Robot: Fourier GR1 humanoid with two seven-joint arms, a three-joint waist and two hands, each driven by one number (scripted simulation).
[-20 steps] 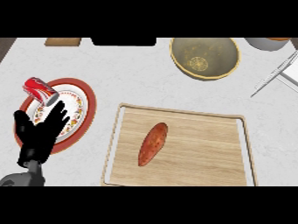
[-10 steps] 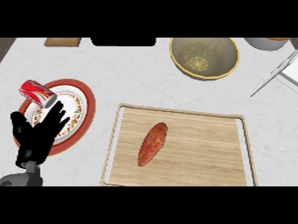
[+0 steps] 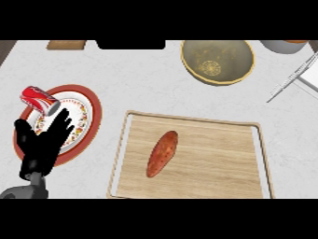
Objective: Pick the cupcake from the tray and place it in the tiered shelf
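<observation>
No cupcake shows; a long orange-red vegetable [image 3: 162,153], like a sweet potato, lies on the wooden tray [image 3: 220,140] at the lower middle. My left hand [image 3: 44,142] hovers open at the lower left, fingers straight, over a red-rimmed plate [image 3: 93,111] and well left of the tray. A white wire-framed shelf [image 3: 306,74] reaches in at the upper right edge. My right hand is out of view.
A red soda can [image 3: 40,99] lies on its side at the plate's far edge, just beyond my fingertips. A yellow-rimmed bowl [image 3: 217,60] stands at the back, between tray and shelf. A wooden board [image 3: 66,45] peeks in at the top left.
</observation>
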